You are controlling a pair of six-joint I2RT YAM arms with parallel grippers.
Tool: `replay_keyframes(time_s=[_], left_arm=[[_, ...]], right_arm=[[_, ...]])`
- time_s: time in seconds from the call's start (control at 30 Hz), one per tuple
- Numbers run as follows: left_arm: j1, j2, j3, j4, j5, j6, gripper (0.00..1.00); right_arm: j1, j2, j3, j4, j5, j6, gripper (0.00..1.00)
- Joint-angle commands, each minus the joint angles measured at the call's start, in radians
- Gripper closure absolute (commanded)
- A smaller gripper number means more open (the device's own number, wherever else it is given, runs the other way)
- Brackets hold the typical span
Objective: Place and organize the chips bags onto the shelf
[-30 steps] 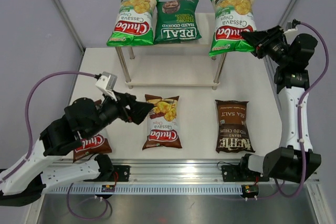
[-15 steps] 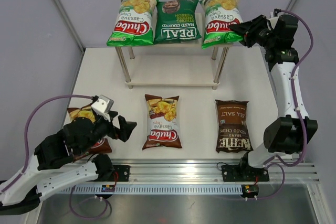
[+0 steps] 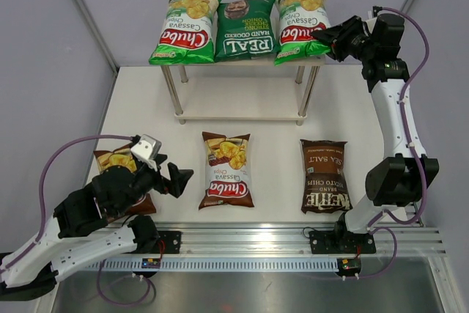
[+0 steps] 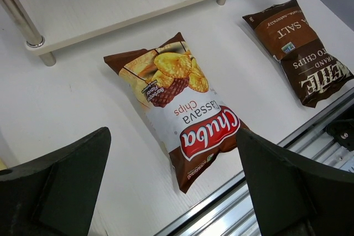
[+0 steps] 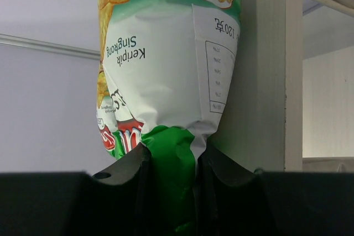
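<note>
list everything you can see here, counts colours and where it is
light-green Chuba bags: 2, light green, at the left and right ends of the shelf's top board
dark-green REAL bag: 1, dark green, top board, between them
brown Chuba bags: 2, brown, flat on the table; one in the middle, one at the left, partly under the left arm
Kettle sea salt bag: 1, dark brown, flat on the table, right
shelf: 1, pale boards, shiny metal legs, far side of the table; lower board bare
table: 1, white
left gripper: black, open, near the left brown bag
right gripper: black, shut on the right light-green Chuba bag
</note>
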Motion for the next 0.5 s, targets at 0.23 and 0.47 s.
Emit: replay_keyframes(time_s=[0.23,0.47], left_arm=[[0.0,-0.037,-0.016,0.054,-0.018,0.006,0.01],[0.002,-0.043,-0.021,0.052,-0.021,0.001,0.01]], right_arm=[[0.041,0.019,0.027,0.011,0.016,-0.007,0.81],[0.041,0.042,0.051,0.008,-0.014,0.001,0.81]])
